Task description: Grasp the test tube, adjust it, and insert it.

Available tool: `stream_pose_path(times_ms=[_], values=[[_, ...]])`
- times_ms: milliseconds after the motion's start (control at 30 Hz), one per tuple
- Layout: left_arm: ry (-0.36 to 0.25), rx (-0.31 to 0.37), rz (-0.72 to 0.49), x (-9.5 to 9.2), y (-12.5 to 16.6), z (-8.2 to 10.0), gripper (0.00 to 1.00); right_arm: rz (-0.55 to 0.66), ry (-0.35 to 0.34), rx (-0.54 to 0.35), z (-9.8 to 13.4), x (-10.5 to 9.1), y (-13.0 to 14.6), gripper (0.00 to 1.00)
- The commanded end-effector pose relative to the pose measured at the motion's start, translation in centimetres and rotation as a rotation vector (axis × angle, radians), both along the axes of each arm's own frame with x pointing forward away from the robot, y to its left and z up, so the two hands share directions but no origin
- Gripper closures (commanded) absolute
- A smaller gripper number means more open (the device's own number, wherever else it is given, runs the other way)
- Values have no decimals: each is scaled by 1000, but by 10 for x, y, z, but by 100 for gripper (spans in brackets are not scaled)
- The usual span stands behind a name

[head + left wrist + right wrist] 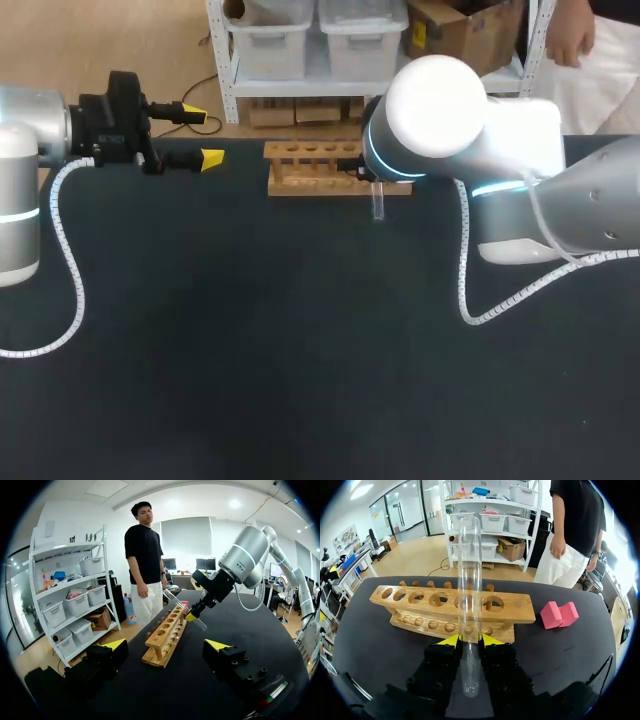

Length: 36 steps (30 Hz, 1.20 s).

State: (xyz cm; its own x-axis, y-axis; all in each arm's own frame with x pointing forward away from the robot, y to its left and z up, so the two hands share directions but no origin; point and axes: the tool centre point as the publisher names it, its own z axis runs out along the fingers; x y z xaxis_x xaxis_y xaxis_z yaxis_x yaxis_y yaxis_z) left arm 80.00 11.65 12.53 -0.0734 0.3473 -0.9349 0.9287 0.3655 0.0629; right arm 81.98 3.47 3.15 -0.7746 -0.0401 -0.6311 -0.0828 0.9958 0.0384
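A dark worktop (pixel 300 350) fills the scene, and a wooden rack (pixel 310 170) stands near its far edge; we place everything else by that rack. The rack's top holes look empty in the right wrist view.

Our right tool (pixel 470 640) is clamped on the test tube (pixel 470 580), with a yellow tip pressing it from each side. The grip sits low on the glass, so a long part runs out ahead of the fingers and a short part lies back toward the wrist. In the left wrist view the tube hangs tilted just on our side of the rack, its long part leaning up over the holes. It is clear of the wood as far as we can see. We cannot tell for certain which end is the closed one.

Our left tool (pixel 203 137) stands with its fingers spread and nothing in them, well apart from the rack's left end. A pink block (pixel 559 615) lies just beyond the rack's right end, out of the way.

We judge the adjusting step to be in hand. To do it well we should:
- bring the tube upright before nearing any hole;
- make sure the closed end points down, handing over to the left tool if a regrasp is needed;
- centre it over one hole, then lower slowly without side load, since glass against wood could bind or tip the rack.
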Motion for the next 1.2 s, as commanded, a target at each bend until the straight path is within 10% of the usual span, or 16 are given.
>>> stream_pose_path(times_ms=[33,1200], values=[[-7,-5,2,-1,1,-2,0,-8,-17,6,7,-10,-3,100],[-7,-5,2,-1,1,-2,0,-56,-213,49,90,-68,-23,100]])
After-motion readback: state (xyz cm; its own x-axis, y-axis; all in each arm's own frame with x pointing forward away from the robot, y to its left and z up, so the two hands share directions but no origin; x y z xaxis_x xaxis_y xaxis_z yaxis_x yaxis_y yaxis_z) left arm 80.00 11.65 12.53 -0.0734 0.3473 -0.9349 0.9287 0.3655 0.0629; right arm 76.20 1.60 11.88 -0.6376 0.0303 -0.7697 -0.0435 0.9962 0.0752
